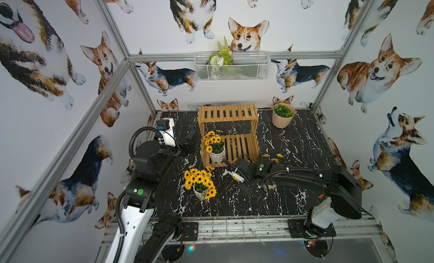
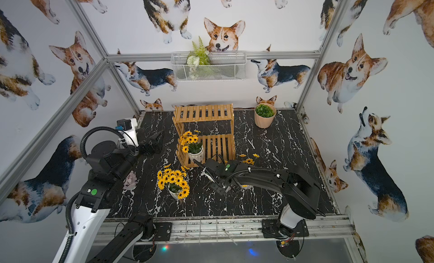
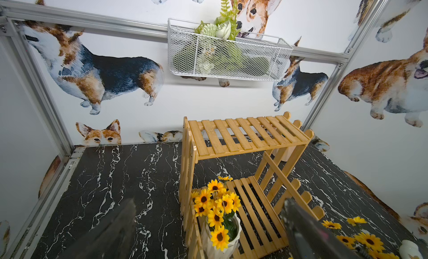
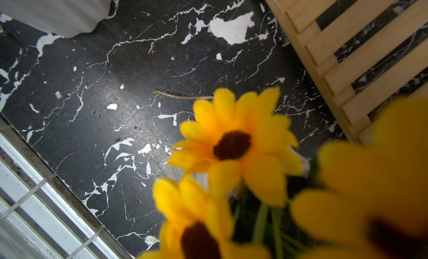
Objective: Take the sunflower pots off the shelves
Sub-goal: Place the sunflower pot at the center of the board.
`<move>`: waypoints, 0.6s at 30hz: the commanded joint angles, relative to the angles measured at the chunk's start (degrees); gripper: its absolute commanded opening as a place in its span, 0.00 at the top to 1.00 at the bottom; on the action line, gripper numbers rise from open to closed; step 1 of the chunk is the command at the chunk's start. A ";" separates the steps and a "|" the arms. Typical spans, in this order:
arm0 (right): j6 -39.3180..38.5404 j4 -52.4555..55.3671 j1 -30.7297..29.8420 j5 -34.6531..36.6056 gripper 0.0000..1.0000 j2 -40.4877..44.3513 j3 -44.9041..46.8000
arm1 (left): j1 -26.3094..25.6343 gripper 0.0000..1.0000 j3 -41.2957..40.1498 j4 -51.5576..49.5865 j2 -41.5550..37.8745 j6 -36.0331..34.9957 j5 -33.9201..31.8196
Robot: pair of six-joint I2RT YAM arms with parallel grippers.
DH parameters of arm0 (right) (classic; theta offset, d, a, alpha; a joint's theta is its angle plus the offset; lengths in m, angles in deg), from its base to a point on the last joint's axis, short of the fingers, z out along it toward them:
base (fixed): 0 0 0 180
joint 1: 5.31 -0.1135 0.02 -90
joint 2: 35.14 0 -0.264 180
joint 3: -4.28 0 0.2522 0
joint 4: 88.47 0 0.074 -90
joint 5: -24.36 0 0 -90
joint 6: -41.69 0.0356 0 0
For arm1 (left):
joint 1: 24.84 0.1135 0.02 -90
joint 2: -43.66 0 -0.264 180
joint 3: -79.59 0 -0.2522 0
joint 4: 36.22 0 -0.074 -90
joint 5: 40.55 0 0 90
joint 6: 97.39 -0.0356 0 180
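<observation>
Left fingers (image 3: 300, 224): dark pair, spread wide and empty, hovering just beside the rack's left side.
Pot on the surface (image 1: 200, 191): small white ribbed ceramic pot of yellow, dark-centred sunflowers; upright, already off the rack, in front of it.
Pot on the lower tier (image 3: 222, 240): same kind, upright at the left front corner; the only one seen shelved.
Shelves (image 1: 227, 113): two-tier light-wood slatted rack; top tier bare.
Governing relation: in the left wrist view the shelved pot lies ahead of the left fingers, between their lines, with its long axis vertical. The left arm is nearer. The rack's left side frame stands just beside the pot, so the approach probably has to clear it.
Right fingers: closed, at the end of the black right arm (image 1: 300, 177), which is stretched low in front of the rack.
Third bunch of sunflowers (image 1: 273, 159): shows just behind that arm; its pot is mostly covered.
Hidden: blurred blossoms (image 4: 234, 144) cover the right fingers, so any grip cannot be told. A fourth pot, with a green plant, is seen behind and right of the rack.
</observation>
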State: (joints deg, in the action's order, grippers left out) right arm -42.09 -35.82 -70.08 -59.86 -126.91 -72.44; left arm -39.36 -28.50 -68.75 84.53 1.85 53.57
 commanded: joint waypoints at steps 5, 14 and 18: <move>1.12 -0.70 -0.11 -0.55 0.83 0.00 0.15 | 0.11 0.00 -0.58 1.19 0.10 0.08 0.00; 0.77 0.26 -0.09 -1.17 0.64 0.51 -1.55 | 0.11 0.00 -1.10 1.81 0.29 0.08 0.22; 0.58 1.15 -0.09 -1.24 0.60 1.36 -2.72 | 0.11 0.00 -1.24 2.06 0.45 0.06 0.13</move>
State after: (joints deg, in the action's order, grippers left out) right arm -41.74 -35.45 -70.17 -61.22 -126.36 -74.12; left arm -39.36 -29.63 -68.47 84.96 1.85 53.59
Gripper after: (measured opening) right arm 0.400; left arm 0.999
